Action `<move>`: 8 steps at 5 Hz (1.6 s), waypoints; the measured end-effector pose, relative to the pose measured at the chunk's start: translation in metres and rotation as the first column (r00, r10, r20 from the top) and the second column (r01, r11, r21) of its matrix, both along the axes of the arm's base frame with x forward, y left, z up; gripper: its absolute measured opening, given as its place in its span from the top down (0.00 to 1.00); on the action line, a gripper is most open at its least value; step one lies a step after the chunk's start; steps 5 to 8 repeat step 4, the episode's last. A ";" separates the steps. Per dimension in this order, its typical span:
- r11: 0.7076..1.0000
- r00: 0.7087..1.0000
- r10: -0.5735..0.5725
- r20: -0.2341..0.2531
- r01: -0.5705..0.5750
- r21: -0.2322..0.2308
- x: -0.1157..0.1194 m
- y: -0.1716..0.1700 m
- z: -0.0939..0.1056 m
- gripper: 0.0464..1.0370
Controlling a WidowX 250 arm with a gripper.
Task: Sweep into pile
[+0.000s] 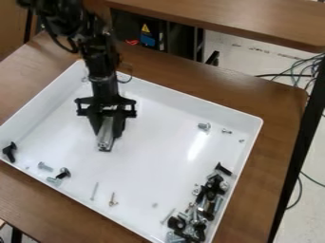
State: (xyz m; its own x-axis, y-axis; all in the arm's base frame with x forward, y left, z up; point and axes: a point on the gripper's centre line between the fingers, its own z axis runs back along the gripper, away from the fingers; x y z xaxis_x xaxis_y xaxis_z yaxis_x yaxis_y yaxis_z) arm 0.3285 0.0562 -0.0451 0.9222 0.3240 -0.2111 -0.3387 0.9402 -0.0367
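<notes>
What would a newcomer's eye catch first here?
The black gripper, hanging down over the white tray, left of its middle. Then the heap of black and silvery hardware along the tray's lower-right side, with stray screws near the lower-left edge.

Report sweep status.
Gripper over tray, left of centre. Main pile at lower right. Black stray far left; two thin screws lying in between.

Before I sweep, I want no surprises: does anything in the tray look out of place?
Yes, strays lie apart from the pile: a black piece and a bolt at the left of the tray, a screw toward the right. They look odd because most pieces are heaped together.
</notes>
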 end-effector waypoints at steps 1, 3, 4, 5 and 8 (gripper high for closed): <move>1.000 1.000 0.002 -0.002 -0.002 0.020 -0.011 -0.001 0.016 0.10; 0.997 0.995 -0.048 0.085 0.042 0.069 -0.025 -0.026 0.074 0.03; 0.981 0.979 -0.188 0.083 0.182 0.072 -0.039 -0.073 0.072 0.04; 0.981 0.979 -0.188 0.083 0.182 0.072 -0.039 -0.073 0.072 0.04; 0.981 0.979 -0.188 0.083 0.182 0.072 -0.039 -0.073 0.072 0.04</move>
